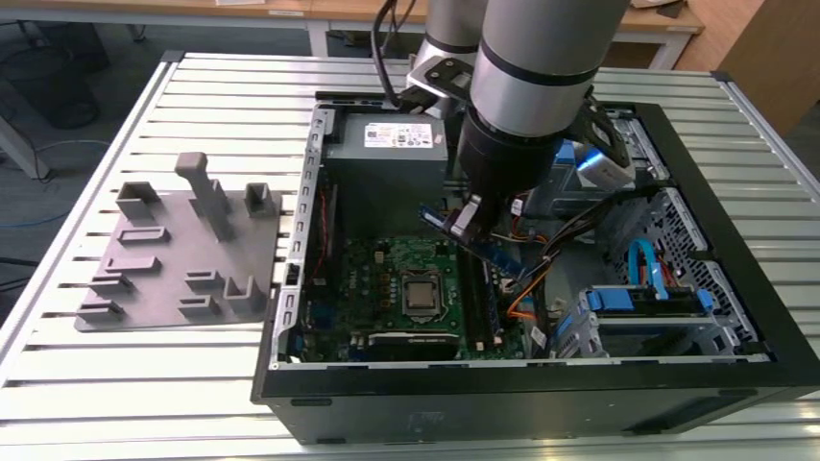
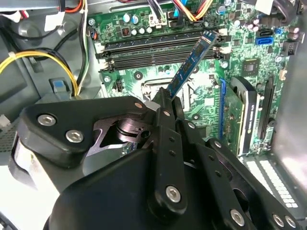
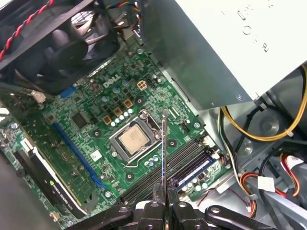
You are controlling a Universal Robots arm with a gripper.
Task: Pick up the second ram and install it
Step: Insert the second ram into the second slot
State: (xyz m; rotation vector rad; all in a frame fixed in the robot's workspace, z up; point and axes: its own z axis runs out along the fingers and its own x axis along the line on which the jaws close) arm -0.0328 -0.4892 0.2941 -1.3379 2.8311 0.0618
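The memory stick (image 2: pixel 189 64) is gripped between the closed fingers of the gripper (image 2: pixel 166 98). It is held tilted above the green circuit board (image 1: pixel 384 271) inside the open computer case (image 1: pixel 539 384), not seated in the black slots (image 2: pixel 158 48). Orange and yellow cables (image 2: pixel 194 12) are bunched just beyond the slots. In the first wrist view the stick is seen edge-on against the processor socket (image 3: pixel 134 140). In the exterior view a grey fixture plate (image 1: pixel 180 259) is shown beside the case on the slatted table (image 1: pixel 192 384)
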